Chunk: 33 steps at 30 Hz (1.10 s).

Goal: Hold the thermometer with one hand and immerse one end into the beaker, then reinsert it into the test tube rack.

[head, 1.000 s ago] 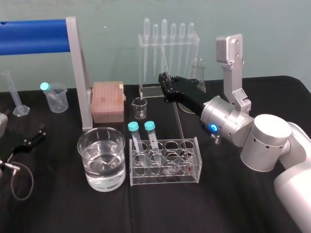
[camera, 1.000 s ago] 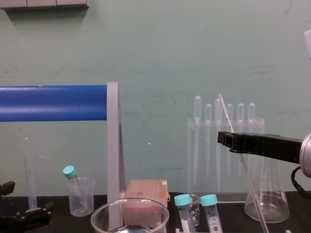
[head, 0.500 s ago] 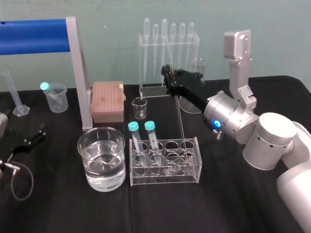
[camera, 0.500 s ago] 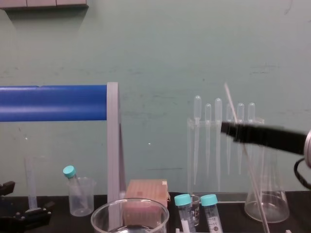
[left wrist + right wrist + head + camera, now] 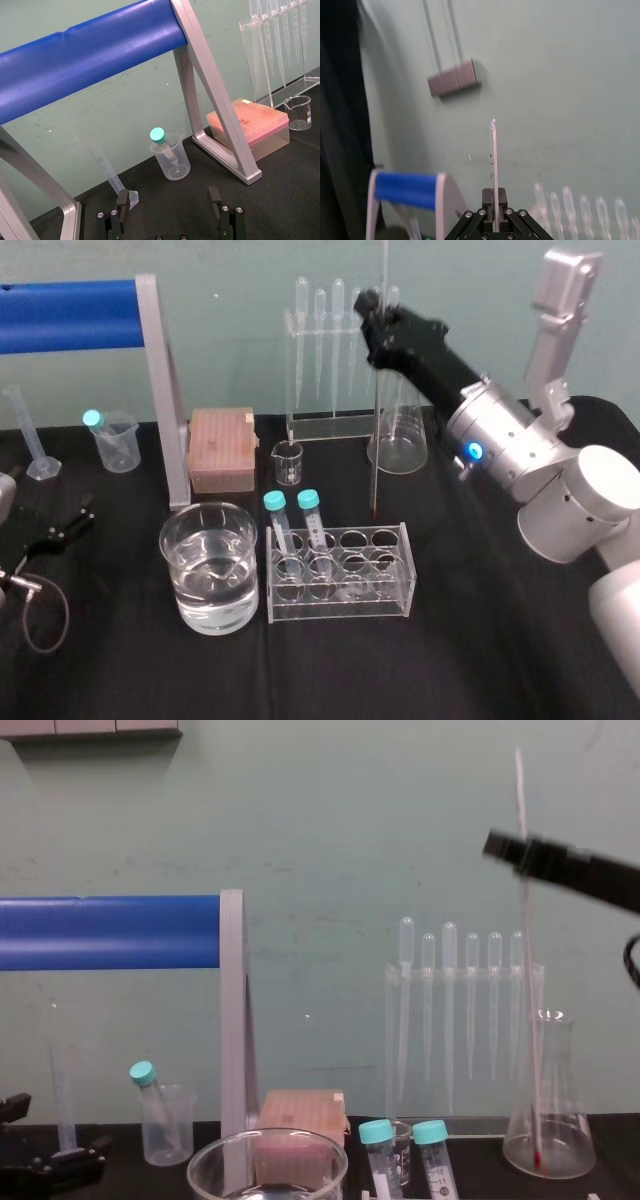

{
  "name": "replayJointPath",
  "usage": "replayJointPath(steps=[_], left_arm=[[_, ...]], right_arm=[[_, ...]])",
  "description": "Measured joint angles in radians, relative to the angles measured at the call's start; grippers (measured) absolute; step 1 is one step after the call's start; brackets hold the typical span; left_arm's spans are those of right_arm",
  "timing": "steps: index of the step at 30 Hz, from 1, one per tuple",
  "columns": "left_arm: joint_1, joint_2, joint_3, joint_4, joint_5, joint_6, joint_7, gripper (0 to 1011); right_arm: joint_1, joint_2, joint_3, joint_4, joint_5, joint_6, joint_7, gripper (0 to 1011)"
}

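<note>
Thermometer hangs about vertical, out of the rack, red tip down and bare top end up past the gripper. It sits in the right gripper, which is clamped on the upper stem; the right wrist view has the rod running straight up from between the closed fingers. The tip sits a little above the test tube rack, toward its right back corner. In the chest view it lines up with the conical flask; it is probably in front of the flask, not in it, but depth is hard to read.

Handling: thin glass rod, light, stiff, slick, snaps easily. The long free length below the grip swings, so move slowly and don't squeeze harder. The grip point on the upper stem looks right, as it leaves the lower end free to dip.

Beaker holds water and stands just beside the rack, on its left. Judging by this, the next step is a carry left over the rim, then a straight descent without tapping the glass.

Two blue-capped tubes stand in the rack's left holes, near the carry path. The pipette stand is behind. Left gripper is parked low at the table's left, fingers spread, holding nothing.
</note>
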Motion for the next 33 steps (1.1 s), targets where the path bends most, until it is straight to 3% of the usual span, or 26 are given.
replayJointPath(steps=[8, 19, 23, 33], left_arm=[[0.0, 0.0, 0.0, 0.0, 0.0, 0.0, 0.0, 1008], [0.0, 0.0, 0.0, 0.0, 0.0, 0.0, 0.0, 1008], [0.0, 0.0, 0.0, 0.0, 0.0, 0.0, 0.0, 1008], [0.0, 0.0, 0.0, 0.0, 0.0, 0.0, 0.0, 1008]], right_arm=[[0.051, -0.017, -0.006, 0.038, 0.045, -0.101, 0.075, 55], [0.13, -0.048, -0.079, 0.148, 0.08, -0.273, 0.263, 55], [0.152, -0.058, -0.104, 0.173, 0.105, -0.295, 0.321, 55], [0.173, -0.077, -0.169, 0.186, 0.169, -0.288, 0.397, 55]])
